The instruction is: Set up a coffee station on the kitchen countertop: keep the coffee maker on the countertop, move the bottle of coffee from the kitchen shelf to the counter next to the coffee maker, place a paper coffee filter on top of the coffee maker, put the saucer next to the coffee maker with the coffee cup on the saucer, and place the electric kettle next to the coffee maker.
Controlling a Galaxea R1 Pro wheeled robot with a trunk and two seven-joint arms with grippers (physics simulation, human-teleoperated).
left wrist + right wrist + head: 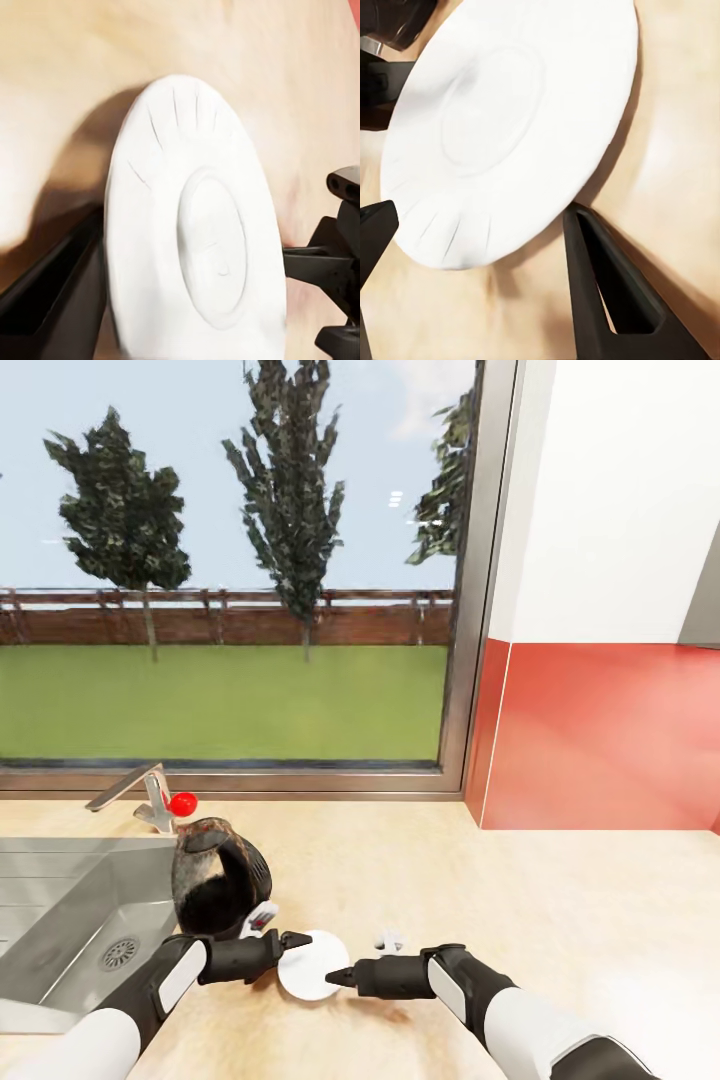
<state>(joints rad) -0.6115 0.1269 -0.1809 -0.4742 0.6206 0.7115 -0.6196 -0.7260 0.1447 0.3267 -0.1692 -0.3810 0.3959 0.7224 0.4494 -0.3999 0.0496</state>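
Note:
The white saucer sits just above the light-wood kitchen countertop, casting a shadow under it. My left gripper is shut on its left rim; in the left wrist view one dark finger shows beside the saucer and the other is hidden behind it. My right gripper is open at the opposite rim, its fingers spread wide on either side of the saucer's near edge. The black electric kettle stands just behind the left gripper, by the sink.
The steel sink and its faucet with a red knob lie at the left. A small white thing rests behind the right gripper; I cannot tell what it is. A window and a red backsplash close the counter's far side.

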